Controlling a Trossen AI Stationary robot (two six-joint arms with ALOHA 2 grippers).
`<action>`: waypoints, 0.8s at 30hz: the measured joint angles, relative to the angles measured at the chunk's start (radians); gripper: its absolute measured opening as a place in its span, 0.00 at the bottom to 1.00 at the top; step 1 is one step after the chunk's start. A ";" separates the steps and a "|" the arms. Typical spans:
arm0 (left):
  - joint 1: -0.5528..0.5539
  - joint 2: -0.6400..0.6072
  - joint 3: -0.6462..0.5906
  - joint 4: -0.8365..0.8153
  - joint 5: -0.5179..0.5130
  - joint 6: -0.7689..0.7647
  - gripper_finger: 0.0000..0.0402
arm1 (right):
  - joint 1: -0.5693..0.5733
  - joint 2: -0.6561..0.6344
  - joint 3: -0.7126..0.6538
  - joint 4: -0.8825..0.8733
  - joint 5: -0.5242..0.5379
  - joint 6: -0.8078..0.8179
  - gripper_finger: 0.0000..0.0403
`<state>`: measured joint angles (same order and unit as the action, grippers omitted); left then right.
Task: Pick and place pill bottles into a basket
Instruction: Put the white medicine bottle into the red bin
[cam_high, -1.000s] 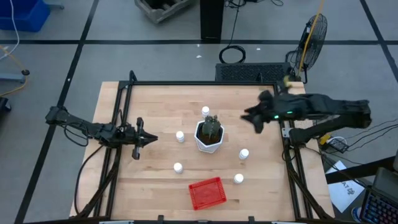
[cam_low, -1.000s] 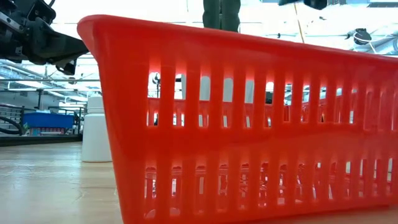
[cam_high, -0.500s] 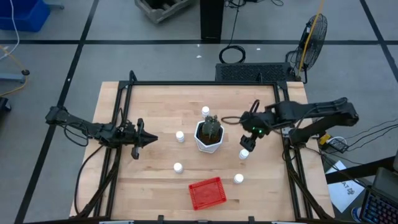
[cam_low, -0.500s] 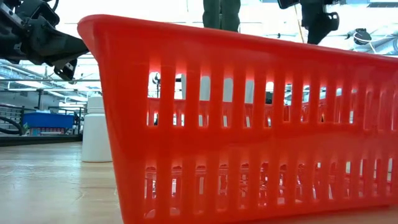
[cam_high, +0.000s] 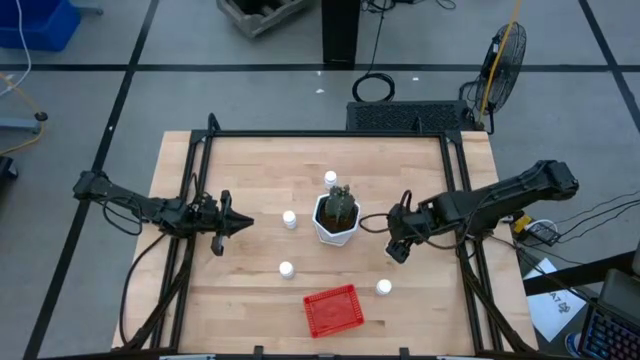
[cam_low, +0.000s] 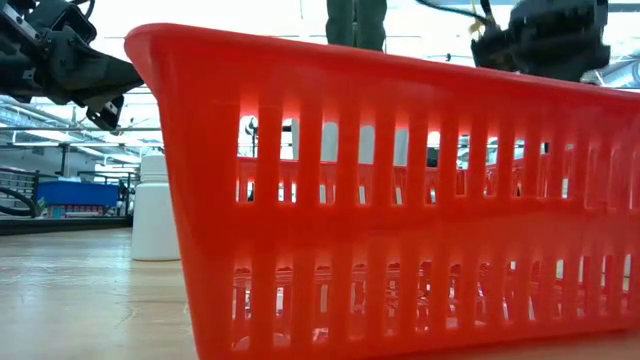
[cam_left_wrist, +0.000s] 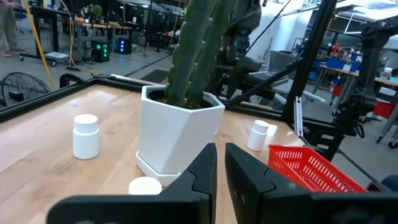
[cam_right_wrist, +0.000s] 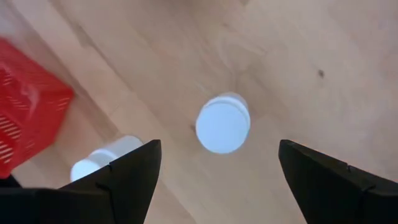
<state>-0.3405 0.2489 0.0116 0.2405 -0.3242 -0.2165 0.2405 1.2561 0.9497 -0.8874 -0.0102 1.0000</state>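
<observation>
Several white pill bottles stand upright on the wooden table: one behind the white pot, one left of the pot, one nearer, and one near right. The red basket sits by the near edge. My right gripper hangs open right of the pot, pointing down over one more pill bottle. That bottle stands between the spread fingers and is untouched. My left gripper waits shut at the left, aimed at the pot.
The white hexagonal pot with a green cactus stands mid-table, just left of my right gripper. A black frame runs around the table's edges. In the low view the basket wall fills most of the picture.
My right gripper has come from the far right toward the near edge and down. It now stands over the pill bottle right of the pot and hides that bottle in the high view. The left arm has kept still.
</observation>
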 joint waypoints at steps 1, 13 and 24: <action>0.000 0.000 0.000 0.000 0.000 0.000 0.09 | 0.000 0.001 -0.021 0.022 -0.011 0.009 0.78; 0.000 0.000 0.000 0.000 -0.001 -0.004 0.09 | -0.001 0.002 -0.139 0.175 -0.019 0.066 0.78; 0.000 0.000 0.000 0.000 -0.045 -0.036 0.09 | -0.036 0.003 -0.164 0.237 -0.017 0.043 0.68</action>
<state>-0.3405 0.2489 0.0116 0.2402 -0.3688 -0.2524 0.2042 1.2586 0.7860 -0.6507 -0.0277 1.0435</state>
